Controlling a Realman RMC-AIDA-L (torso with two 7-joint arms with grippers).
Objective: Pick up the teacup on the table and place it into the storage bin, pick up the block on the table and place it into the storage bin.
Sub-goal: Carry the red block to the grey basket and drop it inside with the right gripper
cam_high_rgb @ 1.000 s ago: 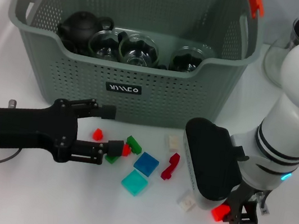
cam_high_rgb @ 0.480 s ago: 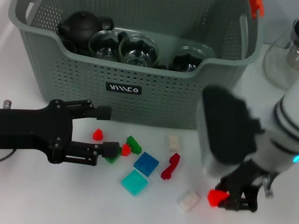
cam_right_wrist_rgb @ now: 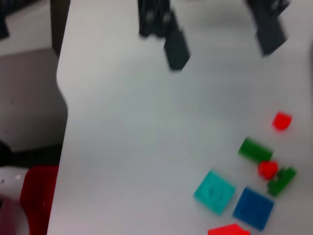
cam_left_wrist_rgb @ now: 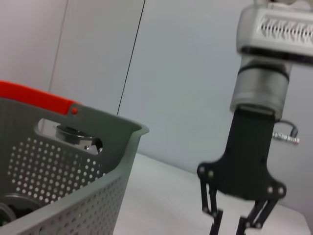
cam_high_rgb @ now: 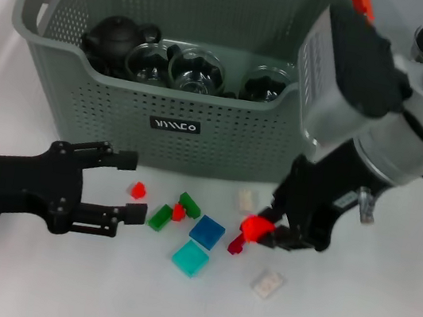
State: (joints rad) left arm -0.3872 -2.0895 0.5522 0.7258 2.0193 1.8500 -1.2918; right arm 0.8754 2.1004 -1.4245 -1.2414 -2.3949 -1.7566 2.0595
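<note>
i had the right gripper clamped on a red block above the table's middle, just before the storage bin's front wall, so i judged it needed lifting clear of the rim before release, while the left gripper sat spread and empty near the left edge.

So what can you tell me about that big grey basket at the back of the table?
The storage bin is a large grey-green plastic basket with perforated walls, orange handle ends and a small black label with white lettering on its front. It stands upright on the white table. Inside sit a dark teapot and several glass cups. Neither robot hand touches it; the right hand holds a red block in front of it.
</note>
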